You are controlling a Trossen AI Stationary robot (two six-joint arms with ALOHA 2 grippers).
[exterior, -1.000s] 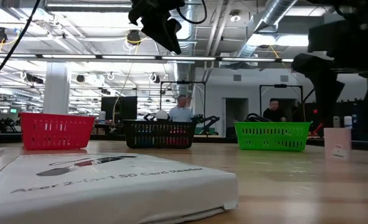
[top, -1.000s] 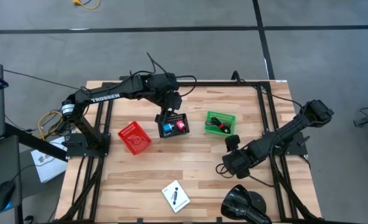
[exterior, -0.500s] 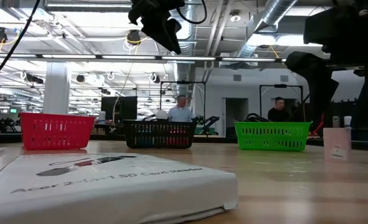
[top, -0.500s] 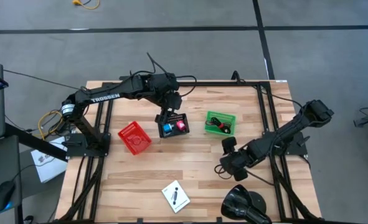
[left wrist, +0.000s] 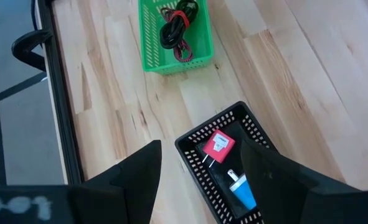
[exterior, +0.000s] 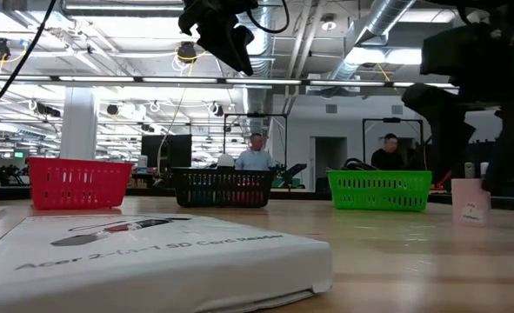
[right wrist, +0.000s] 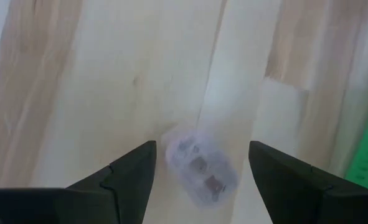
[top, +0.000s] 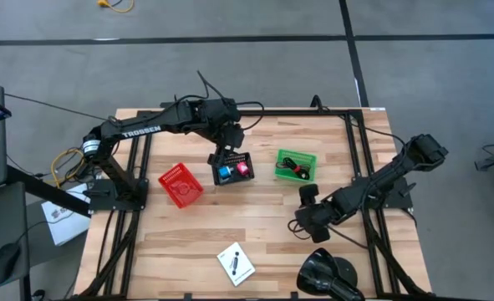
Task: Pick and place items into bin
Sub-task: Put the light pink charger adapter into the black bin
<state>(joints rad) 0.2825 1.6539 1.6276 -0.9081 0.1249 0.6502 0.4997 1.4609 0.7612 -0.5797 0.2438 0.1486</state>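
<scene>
Left hand (left wrist: 199, 180), spread, hovers over black mesh basket (left wrist: 233, 165) holding pink-red piece (left wrist: 218, 146) and blue piece (left wrist: 243, 190); green basket (left wrist: 174, 34) at its three o'clock holds black-and-red cable (left wrist: 174, 31). Right hand (right wrist: 199, 174) spread over worktop (right wrist: 109, 93).

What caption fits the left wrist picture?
Open left pincer hovers over black basket holding pink and blue pieces.

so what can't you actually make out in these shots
- Right wrist view: the pale object between the right gripper's open fingers is blurred; unidentifiable.
- Low view: contents of the black bin hidden by its mesh wall.
- High view: print on the white card too small.
- Left wrist view: the left gripper's finger bases cut off by the edge.
</scene>
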